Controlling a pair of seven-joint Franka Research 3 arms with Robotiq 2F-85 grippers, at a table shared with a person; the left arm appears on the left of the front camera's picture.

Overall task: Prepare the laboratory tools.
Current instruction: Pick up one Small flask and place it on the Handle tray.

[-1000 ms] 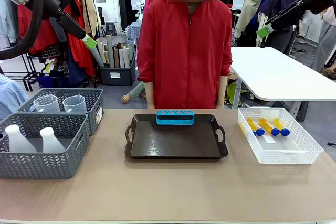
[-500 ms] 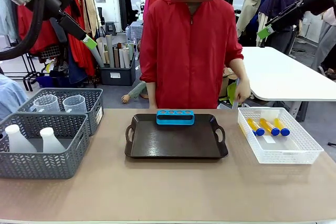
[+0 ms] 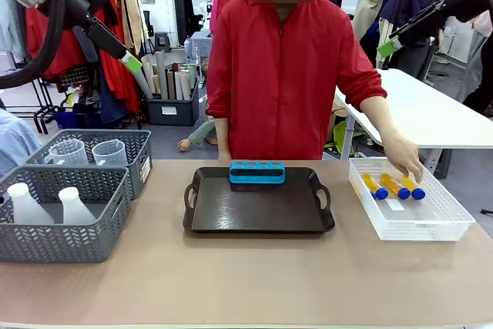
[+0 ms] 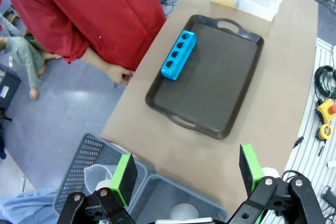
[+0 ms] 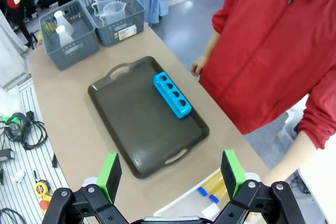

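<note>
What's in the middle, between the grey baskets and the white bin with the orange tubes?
A dark tray lies there, carrying the blue tube rack at its far edge; the front view shows it.

1. The right gripper (image 5: 170,172) hangs with its green pads (image 5: 109,174) wide apart.
2. A blue plastic four-hole tube rack (image 5: 172,94) lies on a dark rectangular handled tray (image 5: 137,129), at the edge beside a person in a red jacket (image 5: 283,35).

It looked like a robotics workroom: hanging garments (image 3: 119,86) crowded one side, a white table (image 3: 416,117) stood behind, and loose cables (image 5: 23,129) lay nearby.
</note>
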